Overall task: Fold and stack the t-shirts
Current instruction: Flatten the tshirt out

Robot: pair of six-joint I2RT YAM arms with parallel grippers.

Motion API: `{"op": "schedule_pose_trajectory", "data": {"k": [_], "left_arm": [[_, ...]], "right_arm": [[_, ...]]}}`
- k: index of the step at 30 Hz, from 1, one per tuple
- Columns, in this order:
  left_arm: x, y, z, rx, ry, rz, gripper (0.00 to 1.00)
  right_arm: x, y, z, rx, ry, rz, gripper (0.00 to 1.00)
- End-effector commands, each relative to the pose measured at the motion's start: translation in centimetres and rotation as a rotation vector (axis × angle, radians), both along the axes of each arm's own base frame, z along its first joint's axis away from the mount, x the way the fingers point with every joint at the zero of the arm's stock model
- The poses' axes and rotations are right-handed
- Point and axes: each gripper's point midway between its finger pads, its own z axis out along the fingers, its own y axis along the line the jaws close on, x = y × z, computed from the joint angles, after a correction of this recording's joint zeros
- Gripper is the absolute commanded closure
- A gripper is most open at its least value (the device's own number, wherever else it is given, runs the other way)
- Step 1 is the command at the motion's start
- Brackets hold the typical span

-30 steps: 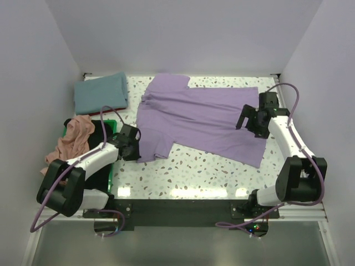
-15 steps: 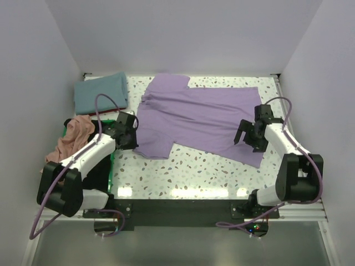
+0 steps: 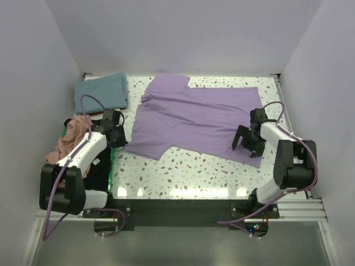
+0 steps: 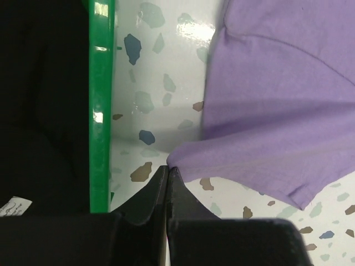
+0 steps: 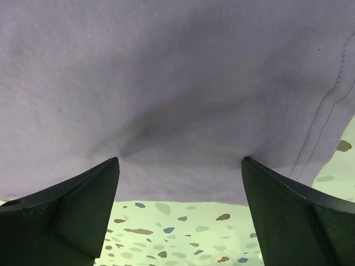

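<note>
Lavender shirt [image 4: 277, 100] is matt cloth; speckled table [image 4: 166, 116] glossy; green bin [image 4: 101, 138] shiny plastic.

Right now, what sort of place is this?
Probably a robot lab cell: plain walls box in a speckled table, with a left arm and right arm bolted at its edge.

A robot lab test cell: plain white walls [image 3: 183, 39] box in a speckled counter [image 3: 194, 166], with two arms [image 3: 89, 149] bolted to its metal frame [image 3: 183, 213].
</note>
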Motion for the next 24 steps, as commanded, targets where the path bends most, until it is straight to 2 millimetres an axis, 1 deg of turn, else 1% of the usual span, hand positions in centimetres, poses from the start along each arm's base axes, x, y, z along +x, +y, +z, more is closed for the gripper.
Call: {"op": "schedule_pose_trajectory", "data": {"k": [1, 2, 3, 5, 6, 8, 9, 10, 11, 16, 18, 19, 21, 22, 23, 24], "left_arm": [[1.8, 0.5, 1.0, 0.002, -0.047, -0.028, 1.00], [2.1, 0.8, 1.1, 0.005, -0.050, -0.028, 1.00], [2.3, 0.9, 1.0, 0.005, -0.051, -0.024, 1.00], [2.8, 1.5, 0.9, -0.001, -0.056, -0.012, 1.00], [2.9, 1.4, 0.9, -0.004, -0.057, -0.019, 1.00], [3.2, 1.9, 0.8, -0.003, -0.060, -0.011, 1.00], [3.4, 2.0, 0.9, -0.008, -0.063, -0.009, 1.00], [3.5, 2.4, 0.9, -0.008, -0.066, 0.001, 1.00], [3.7, 2.5, 1.0, -0.011, -0.070, -0.004, 1.00], [4.3, 2.9, 1.0, -0.018, -0.081, -0.001, 1.00], [4.7, 2.6, 1.0, -0.038, -0.087, -0.015, 1.00], [4.8, 2.6, 1.0, -0.042, -0.087, -0.016, 1.00], [5.1, 2.3, 1.0, -0.050, -0.091, -0.032, 1.00], [5.4, 2.3, 1.2, -0.051, -0.101, -0.040, 1.00], [5.5, 2.2, 1.2, -0.054, -0.102, -0.047, 1.00], [5.6, 2.1, 1.1, -0.055, -0.099, -0.051, 1.00]], "right_arm": [[0.8, 0.9, -1.1, 0.020, -0.011, -0.011, 0.06], [0.9, 0.9, -1.2, 0.021, -0.008, -0.014, 0.06], [0.9, 1.7, -1.2, 0.022, -0.008, 0.012, 0.06], [1.1, 2.3, -1.2, 0.017, -0.004, 0.032, 0.06], [1.2, 2.4, -1.2, 0.017, -0.003, 0.033, 0.06], [1.3, 2.7, -1.1, 0.006, 0.006, 0.047, 0.06], [1.7, 2.9, -0.9, 0.004, 0.002, 0.054, 0.06], [1.8, 3.4, -0.8, 0.004, 0.002, 0.068, 0.06], [2.2, 3.7, -0.5, 0.005, -0.006, 0.076, 0.06], [3.0, 4.9, -0.7, -0.009, 0.004, 0.098, 0.06], [3.5, 5.3, -0.4, -0.001, -0.005, 0.097, 0.06], [3.7, 5.4, -0.1, -0.001, -0.010, 0.096, 0.06], [4.0, 5.3, 1.2, -0.009, -0.037, 0.091, 0.07], [4.0, 5.2, 2.6, -0.011, -0.065, 0.086, 0.06], [4.1, 4.9, 3.5, -0.021, -0.086, 0.076, 0.06], [4.1, 4.1, 4.2, -0.060, -0.098, 0.061, 0.05]]}}
